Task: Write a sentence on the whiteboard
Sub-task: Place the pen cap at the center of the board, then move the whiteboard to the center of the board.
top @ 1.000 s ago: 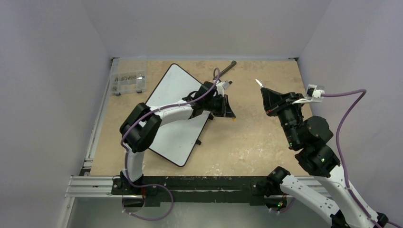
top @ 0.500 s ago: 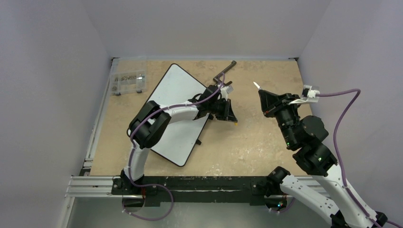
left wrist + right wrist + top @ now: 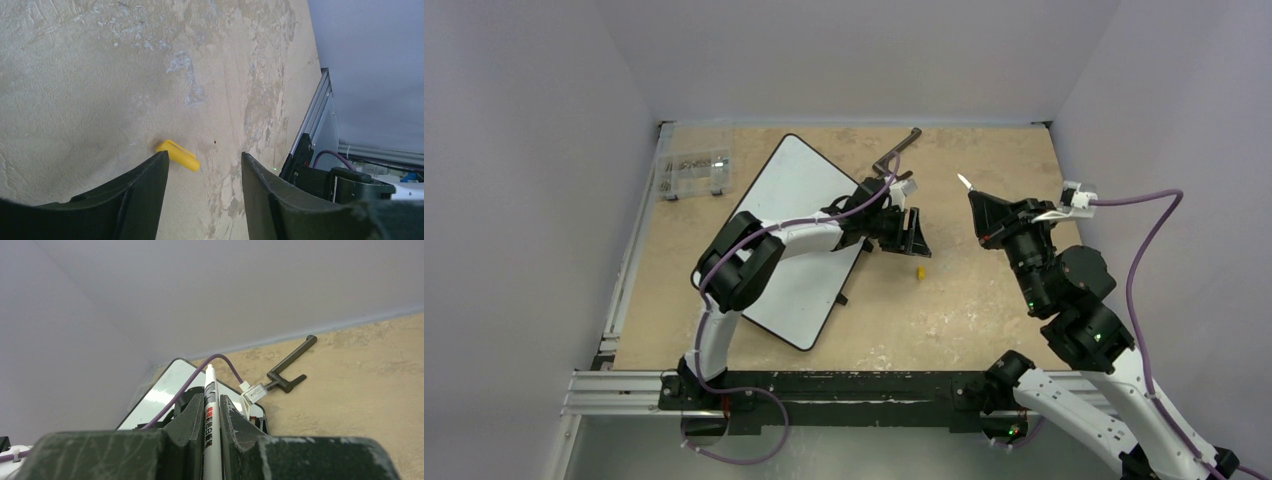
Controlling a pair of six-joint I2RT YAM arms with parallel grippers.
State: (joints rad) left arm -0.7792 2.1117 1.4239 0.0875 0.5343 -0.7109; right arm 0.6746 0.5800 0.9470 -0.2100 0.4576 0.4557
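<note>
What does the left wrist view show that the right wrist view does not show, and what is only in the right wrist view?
Only the left wrist view: a small yellow cap lying on the table, close to the tips of the open, empty left pincer, and a metal rail at the table edge. Only the right wrist view: the right pincer shut on a white pen, the whiteboard, and a dark handle-shaped tool. Both: the beige table and the pale wall.

The left claw (image 3: pixel 203 165) has opened, releasing the yellow cap (image 3: pixel 178 155).
</note>
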